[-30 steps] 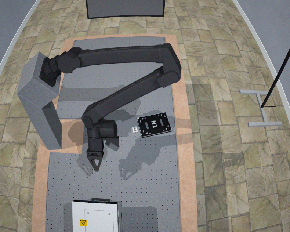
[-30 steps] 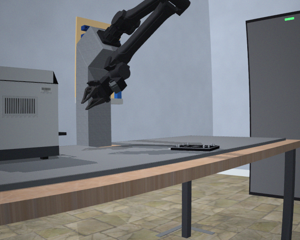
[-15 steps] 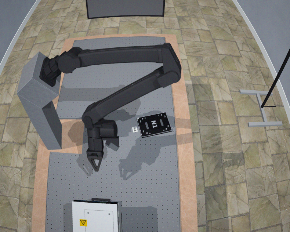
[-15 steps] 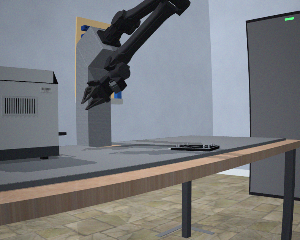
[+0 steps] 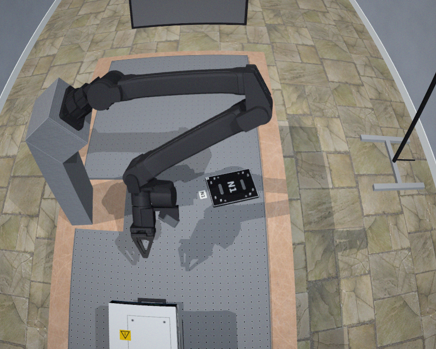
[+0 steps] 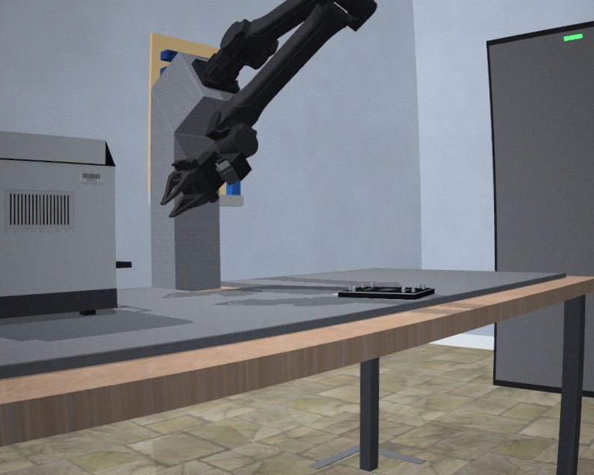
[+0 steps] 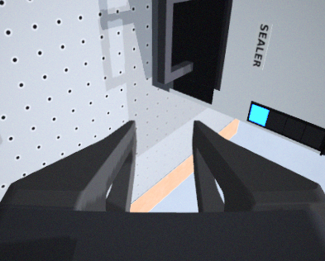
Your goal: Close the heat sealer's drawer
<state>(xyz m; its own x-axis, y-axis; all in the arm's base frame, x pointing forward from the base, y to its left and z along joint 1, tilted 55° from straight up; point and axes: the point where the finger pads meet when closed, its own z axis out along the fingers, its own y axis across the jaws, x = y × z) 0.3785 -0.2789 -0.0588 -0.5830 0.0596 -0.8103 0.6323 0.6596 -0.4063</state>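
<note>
The white-grey heat sealer stands at the near end of the perforated board. Its dark drawer front lies close against the sealer's face, with the grey handle sticking out. The sealer's light shows blue in the wrist view. The plate, sheet and frame are hidden inside. My gripper hangs high above the board, well back from the handle and pointing towards the sealer. Its fingers stand partly apart with nothing between them.
A black plate marked N1 lies on the board to the right, with a small white tag beside it. The arm's grey pedestal stands at the left. A dark cabinet stands beyond the table.
</note>
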